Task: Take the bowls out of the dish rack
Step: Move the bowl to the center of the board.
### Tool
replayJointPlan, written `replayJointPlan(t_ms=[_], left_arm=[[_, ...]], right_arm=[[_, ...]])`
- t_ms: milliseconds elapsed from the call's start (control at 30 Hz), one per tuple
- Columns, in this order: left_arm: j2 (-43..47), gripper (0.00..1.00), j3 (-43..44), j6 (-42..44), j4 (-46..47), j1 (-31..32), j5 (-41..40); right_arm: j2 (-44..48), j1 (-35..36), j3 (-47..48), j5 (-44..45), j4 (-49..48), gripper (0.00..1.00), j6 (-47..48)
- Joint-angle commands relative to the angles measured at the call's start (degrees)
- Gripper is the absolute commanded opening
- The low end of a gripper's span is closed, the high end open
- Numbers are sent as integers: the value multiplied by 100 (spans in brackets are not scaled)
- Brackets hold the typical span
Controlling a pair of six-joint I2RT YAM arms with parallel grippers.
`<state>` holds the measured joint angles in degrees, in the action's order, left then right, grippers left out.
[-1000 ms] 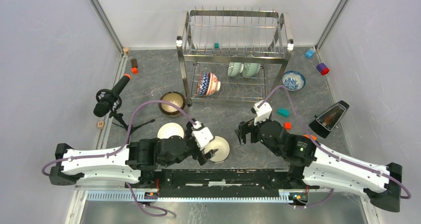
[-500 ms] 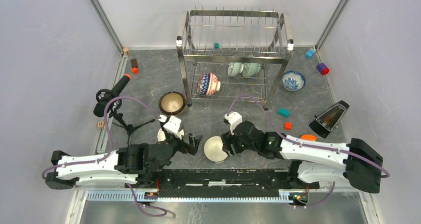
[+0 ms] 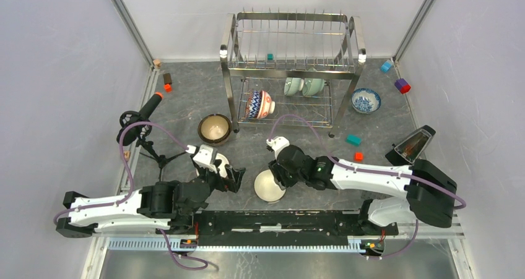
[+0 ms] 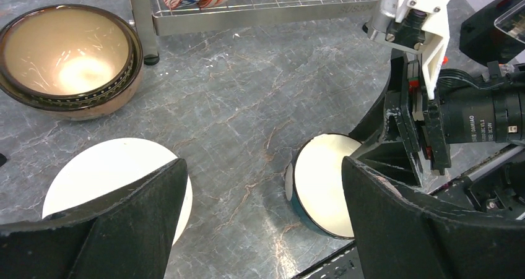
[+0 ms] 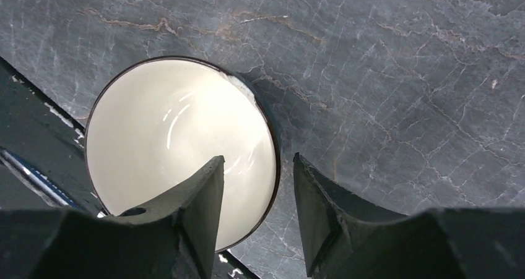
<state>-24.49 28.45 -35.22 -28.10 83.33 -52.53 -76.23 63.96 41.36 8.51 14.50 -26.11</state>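
The steel dish rack [image 3: 291, 62] stands at the back. Its lower tier holds a red-orange patterned bowl [image 3: 260, 104] and two pale green bowls [image 3: 304, 86]. On the table are a brown bowl [image 3: 215, 128], a white bowl [image 3: 210, 163], a blue-and-white bowl [image 3: 366, 100] and a dark-walled, cream-inside bowl [image 3: 270, 185]. My right gripper [image 5: 259, 161] is open with one finger inside and one outside that bowl's rim [image 5: 179, 149]. My left gripper [image 4: 263, 164] is open and empty, above the table between the white bowl [image 4: 111, 174] and the dark bowl [image 4: 325, 186].
A microphone on a tripod [image 3: 139, 121] stands at the left. A black wedge-shaped object [image 3: 410, 148] sits at the right. Small coloured blocks [image 3: 353, 140] lie right of the rack. The black base rail [image 3: 278, 220] runs just in front of the dark bowl.
My left gripper left the dark bowl and drew back to the left. My right arm swung left and set its fingers over that bowl's rim.
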Motion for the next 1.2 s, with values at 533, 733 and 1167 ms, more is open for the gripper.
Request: replayJointPlan(t_ms=[533, 733, 1167], left_arm=[[-513, 99, -54, -505, 108, -11, -240], [-501, 99, -117, -336, 414, -12, -284], [-806, 98, -362, -254, 1120, -11, -332]], right_arm=[[-425, -22, 372, 652, 755, 8, 29], [271, -59, 322, 1318, 1560, 0, -116], [2437, -2472, -761, 1561, 2280, 0, 182]])
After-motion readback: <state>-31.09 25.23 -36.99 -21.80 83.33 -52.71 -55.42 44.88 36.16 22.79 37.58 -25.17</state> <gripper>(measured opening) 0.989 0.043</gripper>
